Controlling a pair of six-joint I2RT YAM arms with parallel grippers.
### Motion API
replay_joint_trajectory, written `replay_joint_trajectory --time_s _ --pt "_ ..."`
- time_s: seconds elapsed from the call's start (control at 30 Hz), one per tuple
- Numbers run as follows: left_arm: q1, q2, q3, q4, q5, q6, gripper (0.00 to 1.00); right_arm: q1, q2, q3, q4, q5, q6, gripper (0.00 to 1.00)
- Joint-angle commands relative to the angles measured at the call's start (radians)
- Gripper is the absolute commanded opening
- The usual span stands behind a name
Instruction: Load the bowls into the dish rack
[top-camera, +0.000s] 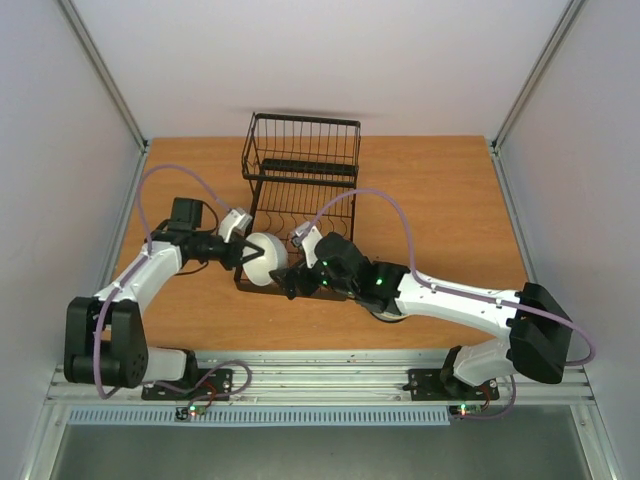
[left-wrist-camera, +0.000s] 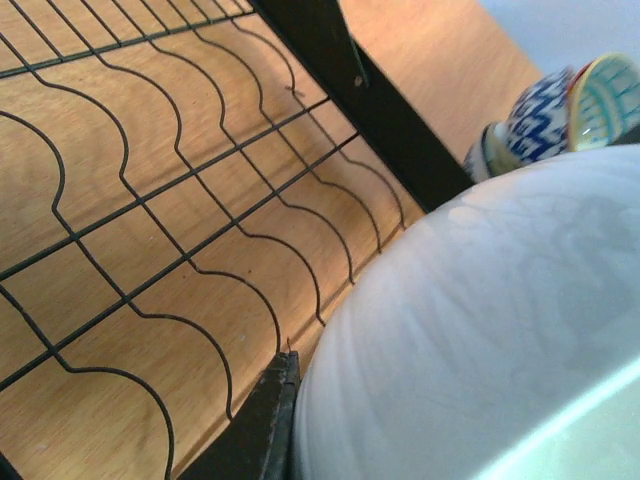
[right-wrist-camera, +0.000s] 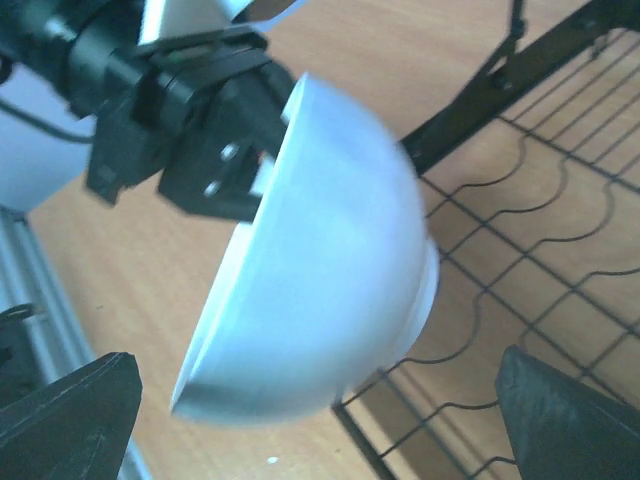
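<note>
Two arms meet at the near left corner of the dish rack (top-camera: 300, 175), so read across from the left. Your left gripper (top-camera: 243, 253) reaches in from the left side of the table (top-camera: 450, 200). Its fingers are pinched tight on the rim of the white bowl (top-camera: 266, 258), and the right wrist view shows them clamped at the rim's upper edge.

That bowl is up off the wood and turned on its side. Its mouth faces left toward the gripper holding it, and its foot points right, over the rack's wavy slot wires. You cannot tell whether its lower edge touches the rack's frame.

The rack stands mid-table. Its taller basket end is toward the far edge and its low slotted end is toward the arms.

In the left wrist view the white bowl fills the lower right, with the slot wires running over bare wood to its left. Past the rack's dark frame bar, at the upper right, you can see a blue-and-white patterned bowl (left-wrist-camera: 530, 125). Right against it is a second bowl (left-wrist-camera: 605, 100) that shows a pale inside. From overhead, the right arm only partly hides them.

Your right gripper (top-camera: 295, 272) sits just right of the white bowl, at the rack's near edge. Its fingers (right-wrist-camera: 70, 415) are spread wide. They grip nothing and stand apart from the bowl on both sides.
</note>
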Motion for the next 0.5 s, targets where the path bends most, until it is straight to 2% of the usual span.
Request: replay_joint_trajectory --time_s 0.0,0.17,0.3,0.47 --pt "0.090 0.049 0.015 0.059 0.288 -0.023 0.00 -0.002 -0.046 -0.073 0.192 -0.178 0.035 0.99" --pt "0.131 0.123 0.031 0.055 0.375 -0.035 0.01 -0.002 -0.048 -0.136 0.314 -0.220 0.047 0.99" --pt "0.133 0.158 0.063 -0.049 0.434 0.044 0.00 -0.002 -0.043 -0.176 0.424 -0.249 0.058 0.99" --pt "0.133 0.184 0.113 -0.253 0.488 0.236 0.01 -0.002 -0.033 -0.230 0.553 -0.249 0.078 0.99"
